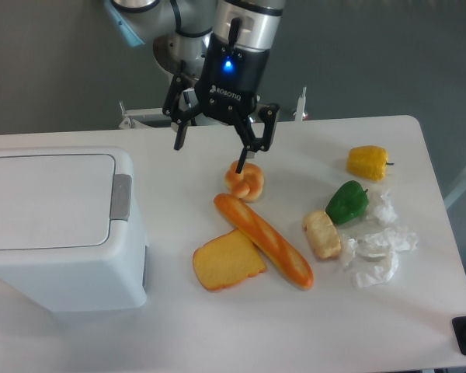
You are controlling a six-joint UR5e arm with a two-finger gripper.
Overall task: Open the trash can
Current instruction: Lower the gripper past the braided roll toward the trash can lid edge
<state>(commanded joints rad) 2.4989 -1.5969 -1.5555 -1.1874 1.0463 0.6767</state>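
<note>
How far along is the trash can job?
Nothing done yet: the trash can lid lies flat and closed, grey latch tab untouched. In hand: the gripper is open and empty, up over the table near the knotted roll, well right of the bin. Left: reach the lid and open it.
</note>
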